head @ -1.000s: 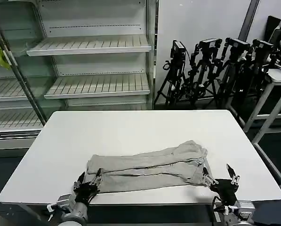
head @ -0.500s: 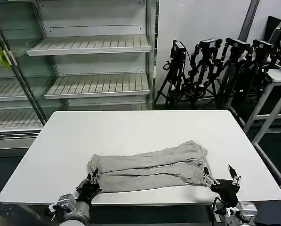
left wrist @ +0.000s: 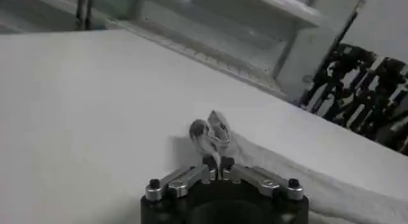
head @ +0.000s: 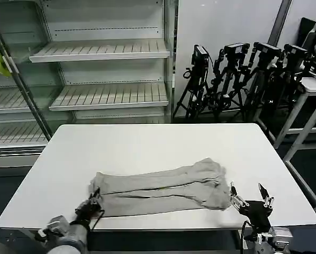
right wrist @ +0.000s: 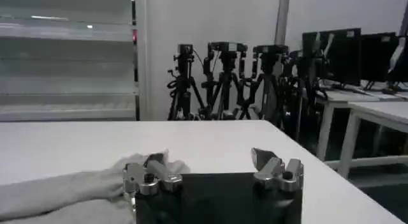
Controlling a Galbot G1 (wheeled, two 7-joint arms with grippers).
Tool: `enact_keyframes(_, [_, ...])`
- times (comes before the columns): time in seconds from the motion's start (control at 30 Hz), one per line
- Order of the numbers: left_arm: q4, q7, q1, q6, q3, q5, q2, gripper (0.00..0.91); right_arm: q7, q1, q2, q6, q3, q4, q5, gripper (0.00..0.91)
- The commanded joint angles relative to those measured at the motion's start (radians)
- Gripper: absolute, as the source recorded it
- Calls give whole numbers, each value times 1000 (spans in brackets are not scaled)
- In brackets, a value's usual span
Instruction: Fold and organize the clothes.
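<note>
My left end effector [head: 94,203] pinched the clothes [head: 158,188] at the worktop's [head: 147,145] near-left; right end effector [head: 249,197] gaped beside their far end.

White table [head: 147,143] (tripods [head: 242,79] behind), shelves [head: 99,50]

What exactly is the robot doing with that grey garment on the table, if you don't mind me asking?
The robot is folding a light grey garment that lies in a long bundle near the front edge of the white table. The left pincer is shut on the bundle's left end and has dragged it leftward over the last second. The right pincer sits open at the table's front edge, just off the garment's right end, not gripping it.
</note>
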Motion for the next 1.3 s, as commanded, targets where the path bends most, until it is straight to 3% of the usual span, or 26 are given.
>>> enact_keyframes(0.03, [75, 21, -4, 14, -310, -233, 189, 40, 0, 6, 1, -1, -3, -3, 3, 907])
enact_keyframes(0.27, [107, 25, -6, 70, -410, -416, 247, 40, -1, -6, -1, -1, 6, 1, 4, 907])
enact_keyframes(0.37, [-8, -7, -5, 107, -364, -575, 211, 40, -1, -17, 2, -1, 9, 9, 2, 907])
enact_keyframes(0.6, [-216, -79, -67, 126, -136, -751, 46, 40, -2, -42, 4, 0, 15, 7, -4, 907])
enact_keyframes(0.73, [-261, -102, -144, 117, 29, -749, -43, 50, -1, -51, 8, 2, 16, 2, -8, 907])
enact_keyframes(0.9, [-189, -105, -237, 115, 214, -646, -153, 50, -1, -58, 12, 2, 13, 3, -14, 907])
enact_keyframes(1.3, [61, -94, -358, 105, 391, -465, -233, 50, -3, -71, 13, 10, 29, 9, -10, 907])
